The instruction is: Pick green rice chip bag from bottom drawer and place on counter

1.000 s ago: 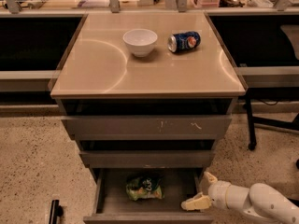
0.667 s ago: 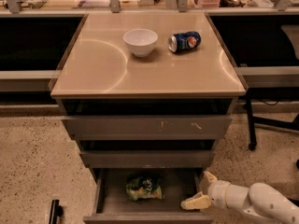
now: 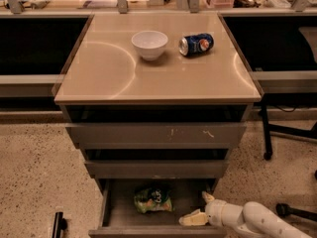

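Green rice chip bag (image 3: 153,200): crumpled on the dark floor of the bottom drawer (image 3: 105,208), left of the jaws and near them, untouched.
Gripper (image 3: 198,208): white, low at the right side of the open drawer, reaching in over its right front corner from the lower right.
Jaws: spread apart and empty, one tipped upward, the other pointing left toward the bag.
Step in hand: by the look of it, the approach to the grasp; lifting and placing not yet begun.
Doing it well: probably best to slide left at the same low height, straddle the puffy middle of the pouch instead of a thin edge, and close gently enough to crease the foil without squeezing it out. After that, back out toward the drawer front and clear the two shallower drawers (image 3: 156,168) just above before rising.
Risk: light, crinkly pouch, apt to skid toward the far left wall if nudged on one side first.
Desk (image 3: 104,68): glossy beige, well above the jaws. Broad bare stretch up and to the left, with white bowl (image 3: 149,43) and blue can (image 3: 196,43) farther back, high above the jaws.
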`<state>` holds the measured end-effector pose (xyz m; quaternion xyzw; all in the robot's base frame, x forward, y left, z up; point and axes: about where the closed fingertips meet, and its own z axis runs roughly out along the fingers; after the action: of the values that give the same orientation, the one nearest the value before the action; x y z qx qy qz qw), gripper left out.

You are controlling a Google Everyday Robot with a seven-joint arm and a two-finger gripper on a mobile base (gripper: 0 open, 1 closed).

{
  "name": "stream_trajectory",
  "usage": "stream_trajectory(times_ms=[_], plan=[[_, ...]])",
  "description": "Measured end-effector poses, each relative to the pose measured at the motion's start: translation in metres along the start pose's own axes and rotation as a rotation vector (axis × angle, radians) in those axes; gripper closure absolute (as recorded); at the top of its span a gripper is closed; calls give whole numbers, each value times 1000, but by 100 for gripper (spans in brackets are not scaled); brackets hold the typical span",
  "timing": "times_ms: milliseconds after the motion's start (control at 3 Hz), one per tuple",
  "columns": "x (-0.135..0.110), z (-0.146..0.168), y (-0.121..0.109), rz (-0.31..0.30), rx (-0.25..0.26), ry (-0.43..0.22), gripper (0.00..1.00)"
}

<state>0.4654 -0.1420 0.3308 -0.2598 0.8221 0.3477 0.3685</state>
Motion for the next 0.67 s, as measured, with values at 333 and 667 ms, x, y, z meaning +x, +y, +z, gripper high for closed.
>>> stream_trajectory(times_ms=[333, 667], plan=[[28, 42, -8, 44, -34, -22, 0], [47, 83, -14, 67, -63, -29, 0]])
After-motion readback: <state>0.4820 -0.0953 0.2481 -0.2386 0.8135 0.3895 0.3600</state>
